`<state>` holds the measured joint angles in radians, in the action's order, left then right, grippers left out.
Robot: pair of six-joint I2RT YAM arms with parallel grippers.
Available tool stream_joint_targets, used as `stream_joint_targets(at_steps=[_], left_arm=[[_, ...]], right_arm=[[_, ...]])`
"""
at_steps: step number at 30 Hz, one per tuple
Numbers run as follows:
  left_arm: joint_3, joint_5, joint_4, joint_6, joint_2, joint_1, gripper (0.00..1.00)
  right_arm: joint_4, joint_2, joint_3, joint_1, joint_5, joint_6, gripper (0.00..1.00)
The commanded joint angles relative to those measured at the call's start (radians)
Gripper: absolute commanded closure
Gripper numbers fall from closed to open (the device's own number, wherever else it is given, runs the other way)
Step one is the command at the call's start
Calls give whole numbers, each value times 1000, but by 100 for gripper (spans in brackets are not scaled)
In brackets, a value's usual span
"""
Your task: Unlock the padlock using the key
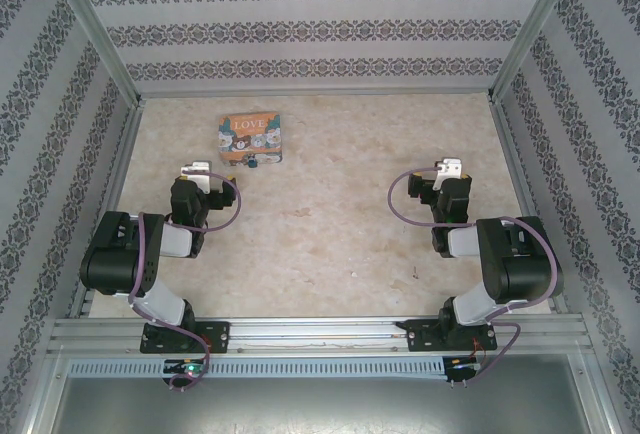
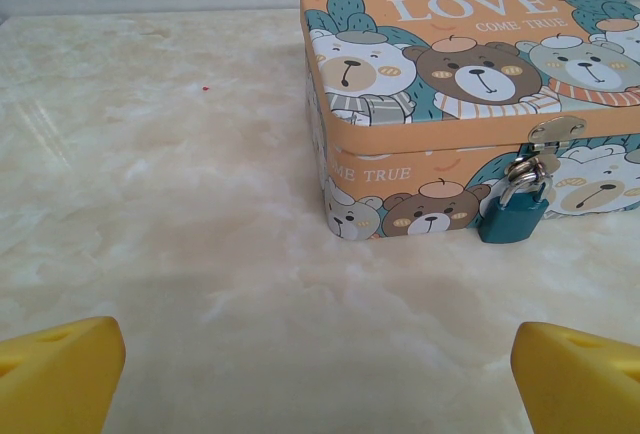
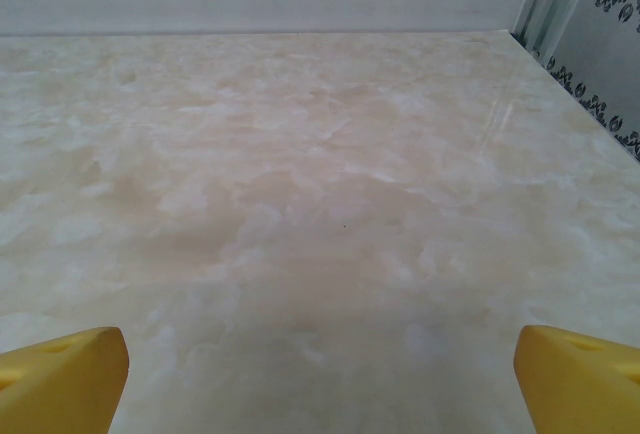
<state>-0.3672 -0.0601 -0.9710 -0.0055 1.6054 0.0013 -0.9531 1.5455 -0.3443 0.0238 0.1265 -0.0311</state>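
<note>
Both pincers are standing wide and holding nothing: the left gripper [image 2: 320, 389] is facing the tin [image 2: 450, 64], its 2 yellow fingertips [image 2: 60, 374] showing at the lower corners of its wrist view, while the right gripper [image 3: 320, 389] is hovering over bare table [image 3: 320, 204], well apart from everything. The padlock [image 2: 513, 222] is hanging by its thin shackle from the hasp [image 2: 556, 132] on the tin's front wall, its teal body lying against that wall down near the table. The main risk is probably that the lock is dangling freely, so a key pushed at it is likely to swing it aside, or shove the tin, unless 1 gripper is steadying it. The tin wall is sitting right behind the lock and the lid edge above it, crowding any fingers closing round so small a body. I cannot make out the key with certainty (the yellowish speck [image 1: 232, 167] just beside the tin's near edge in the overhead view is the left gripper's own fingertip), so a mistaken pick is possible.
</note>
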Motion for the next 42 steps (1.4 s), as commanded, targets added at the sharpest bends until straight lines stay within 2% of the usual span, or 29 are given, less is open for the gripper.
stream_joint_targets(at_steps=[1, 20, 24, 27, 30, 34, 38, 42], left_arm=[[-18, 0, 16, 13, -10, 8, 1], [-16, 46, 11, -5, -11, 9, 1], [-8, 55, -5, -13, -11, 12, 1], [18, 77, -17, -22, -57, 13, 1], [-13, 100, 133, -27, -166, 12, 1], [-111, 148, 376, -65, -303, 12, 1], [-279, 190, 659, -145, -362, 15, 1], [-449, 168, 881, -249, -317, 36, 1]], right_arm=[[-22, -12, 7, 7, 17, -18, 2], [-24, -12, 6, 10, 19, -15, 2], [-39, -20, 6, 8, 53, -30, 2], [-23, -64, 14, 8, 28, -22, 1], [60, -132, 6, 8, 13, -12, 2], [291, -257, -78, 11, -15, -10, 2], [516, -349, -202, 13, -110, -133, 1], [630, -329, -324, 59, -215, -329, 2]])
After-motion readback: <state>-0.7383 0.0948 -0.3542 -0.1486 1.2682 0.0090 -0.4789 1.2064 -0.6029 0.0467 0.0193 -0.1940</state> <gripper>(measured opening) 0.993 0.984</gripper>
